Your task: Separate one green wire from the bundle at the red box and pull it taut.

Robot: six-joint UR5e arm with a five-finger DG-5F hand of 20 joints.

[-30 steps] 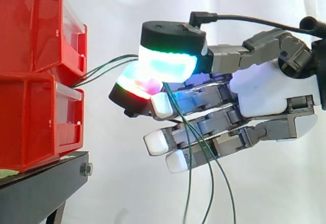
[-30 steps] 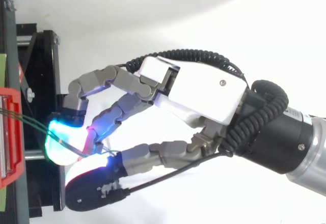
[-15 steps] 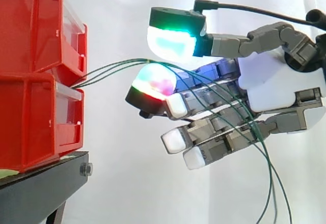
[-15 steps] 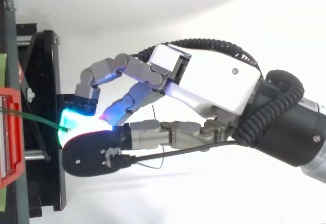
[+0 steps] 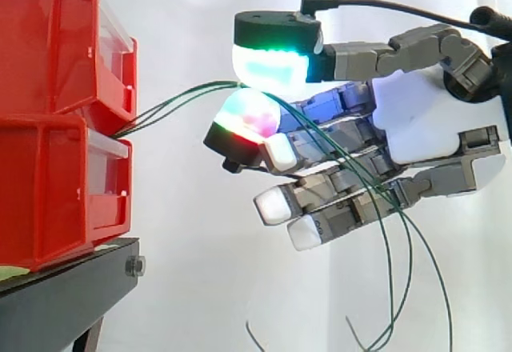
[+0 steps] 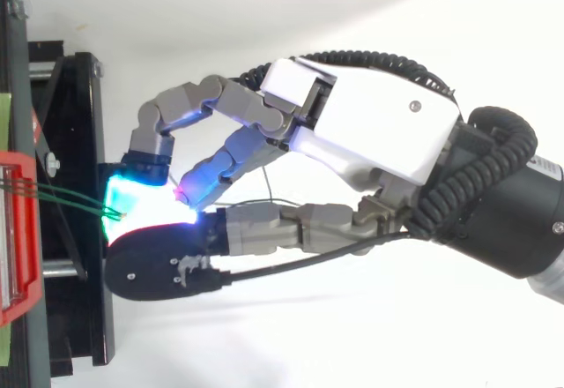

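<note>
Several thin green wires (image 5: pixel 172 104) come out from between the two stacked red bins (image 5: pixel 48 56) and rise rightwards to my hand (image 5: pixel 424 120). There they pass between the green-glowing thumb pad (image 5: pixel 272 60) and a red-glowing fingertip (image 5: pixel 248 116), which stand almost together on them. Past the pinch the wires drape down over the lower fingers and hang in loose loops at the bottom right. From above, the wires (image 6: pixel 70 196) run from the red bin (image 6: pixel 18 229) to the glowing pads of the hand (image 6: pixel 379 132). How many wires lie in the pinch I cannot tell.
The bins stand on a black stand (image 5: pixel 64 288) at the left, seen from above as a black frame (image 6: pixel 75 123). A white curtain is behind. There is free room below and to the right of the hand.
One second ago the pads pinched the wires, then they parted. Now the fingertip has risen back against the thumb pad. The wires' slack has dropped into loops lower right.
</note>
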